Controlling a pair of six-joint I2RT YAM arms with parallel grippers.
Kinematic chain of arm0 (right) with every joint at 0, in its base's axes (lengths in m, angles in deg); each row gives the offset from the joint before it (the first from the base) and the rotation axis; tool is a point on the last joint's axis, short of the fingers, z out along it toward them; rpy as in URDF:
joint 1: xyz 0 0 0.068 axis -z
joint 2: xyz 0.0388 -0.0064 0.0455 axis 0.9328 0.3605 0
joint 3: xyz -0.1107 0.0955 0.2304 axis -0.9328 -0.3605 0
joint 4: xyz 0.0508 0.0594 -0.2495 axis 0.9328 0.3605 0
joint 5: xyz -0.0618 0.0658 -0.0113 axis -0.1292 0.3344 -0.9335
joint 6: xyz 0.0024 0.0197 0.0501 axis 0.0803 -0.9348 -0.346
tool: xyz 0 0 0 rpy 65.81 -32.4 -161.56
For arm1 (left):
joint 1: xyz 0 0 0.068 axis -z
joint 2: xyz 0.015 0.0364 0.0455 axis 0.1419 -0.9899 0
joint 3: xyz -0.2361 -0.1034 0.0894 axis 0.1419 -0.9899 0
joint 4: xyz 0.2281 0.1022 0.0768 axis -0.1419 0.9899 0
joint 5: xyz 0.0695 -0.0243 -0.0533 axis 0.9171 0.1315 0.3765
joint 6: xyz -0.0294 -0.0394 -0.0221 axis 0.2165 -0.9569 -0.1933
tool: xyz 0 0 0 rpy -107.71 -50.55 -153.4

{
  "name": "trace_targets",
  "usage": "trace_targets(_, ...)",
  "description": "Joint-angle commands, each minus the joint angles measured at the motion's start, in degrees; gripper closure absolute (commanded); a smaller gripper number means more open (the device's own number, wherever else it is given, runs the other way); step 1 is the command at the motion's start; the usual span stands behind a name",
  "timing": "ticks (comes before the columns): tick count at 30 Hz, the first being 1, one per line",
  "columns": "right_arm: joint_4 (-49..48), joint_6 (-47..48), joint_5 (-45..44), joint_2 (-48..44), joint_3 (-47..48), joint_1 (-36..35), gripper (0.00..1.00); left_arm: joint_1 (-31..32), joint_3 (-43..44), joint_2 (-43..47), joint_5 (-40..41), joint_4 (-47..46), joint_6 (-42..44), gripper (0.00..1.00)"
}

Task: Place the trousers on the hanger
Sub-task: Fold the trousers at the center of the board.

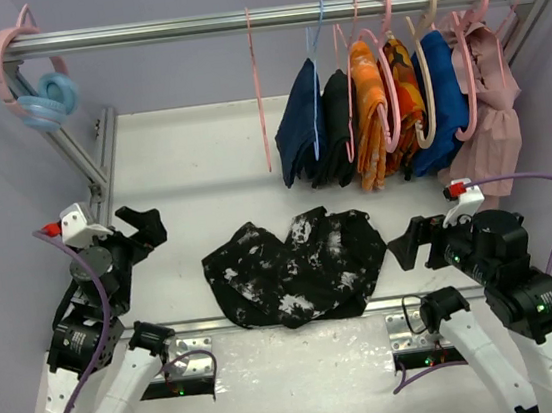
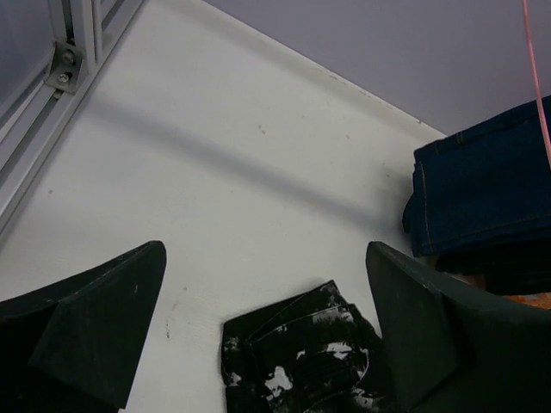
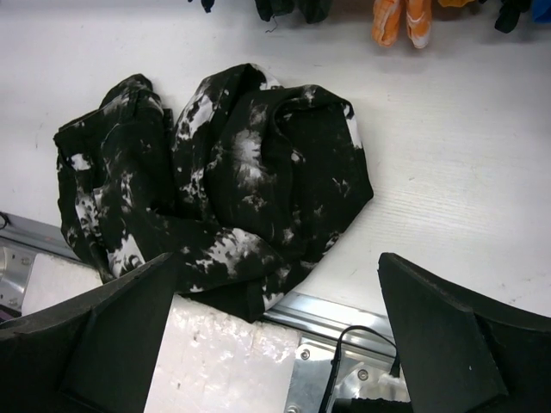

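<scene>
- Trousers [image 1: 299,269] — black fabric with white splatter marks, crumpled in a loose heap at the near edge of the table [image 1: 200,165].
- Hanger [image 1: 257,88] — thin pink wire, hanging edge-on from the rail [image 1: 183,26], just left of the hung clothes [image 1: 385,112].

Bare counter [image 1: 189,157] lies open from the slanted frame post [image 1: 100,152] on the left across to the thin pink hanger [image 1: 260,98], which hangs alone on the rail [image 1: 154,30] with free room to its left. Right of it the row of hung clothes [image 1: 375,114] crowds the rail and drops close to the counter, blocking the back right. The trousers [image 1: 299,267] lie heaped over the near edge between the left end effector [image 1: 143,228] and the right end effector [image 1: 412,243], both spread wide, with a bare strip on each side.
</scene>
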Motion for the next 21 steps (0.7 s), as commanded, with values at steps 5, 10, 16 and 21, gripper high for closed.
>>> trace_targets(5, -2.9, -0.06, 2.18, 0.34, -0.97, 0.23, 0.01, 0.36, 7.17, -4.61, -12.62, 2.52, -2.65, 0.0)
trace_targets(10, -4.03, 0.47, 5.39, 0.91, -1.91, 0.2, 0.01, 0.36, 3.95, -9.0, -20.21, -0.02, -8.68, 0.0)
trace_targets(16, -6.19, 0.14, 8.0, 1.93, -4.29, 0.23, 0.01, 5.03, -6.14, -27.61, -18.58, -11.45, -18.68, 0.0)
trace_targets(21, -7.88, 0.49, 9.96, 2.68, -6.57, 0.23, 0.01, 20.69, -4.75, -39.14, -5.86, -15.35, -25.12, 0.0)
